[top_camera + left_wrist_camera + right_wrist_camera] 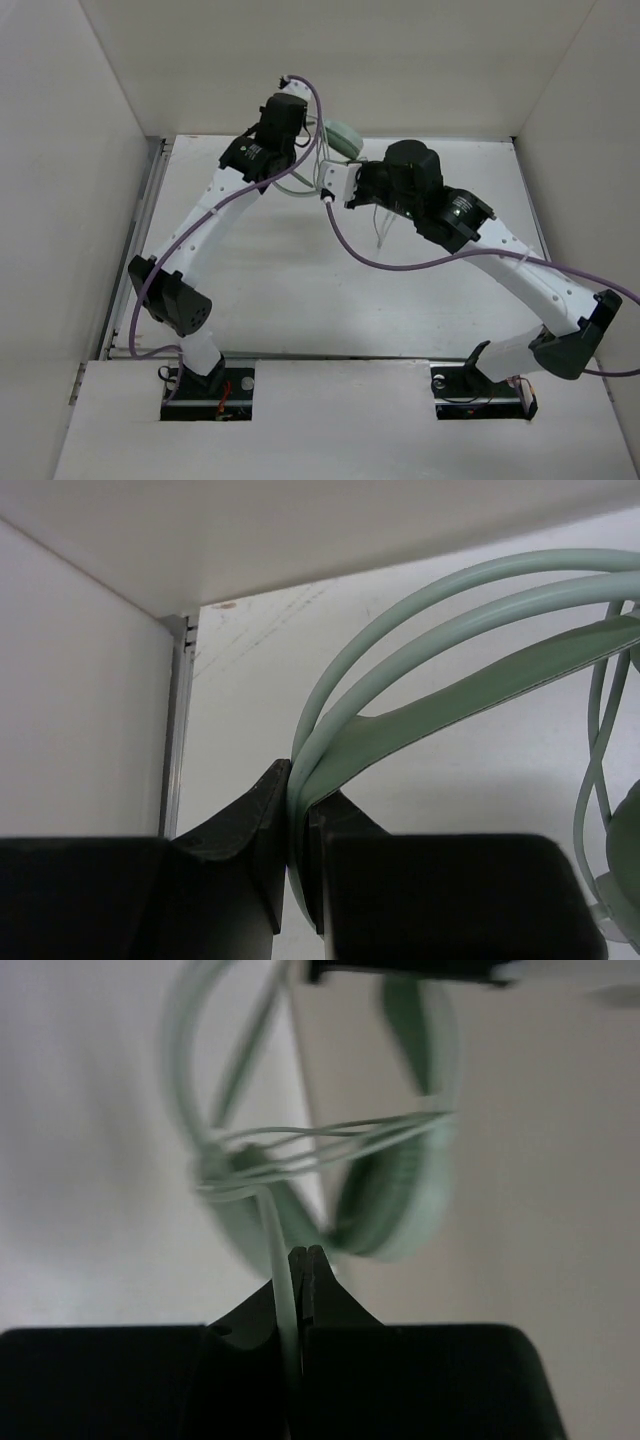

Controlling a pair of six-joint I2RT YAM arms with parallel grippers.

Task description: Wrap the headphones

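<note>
Near edge: both arm bases, purple robot cables (400, 265) draped over the bare counter (300, 310). Mid-far centre: right gripper (300, 1272), fingers pinched together on the thin cable (270, 1222) of the headphones (343, 138). Cable runs up from the pinch to a bunch of strands crossing one ear cup (400, 1200); wrist view is blurry there. Top view: pale strands hang under the R wrist. Just left + farther: left gripper (297, 815), fingers clamped on the headband (470, 692) where its twin wire arcs meet the flat strap. Headphones are at far centre, btwn the two grippers, near the back wall (400, 60).
</note>
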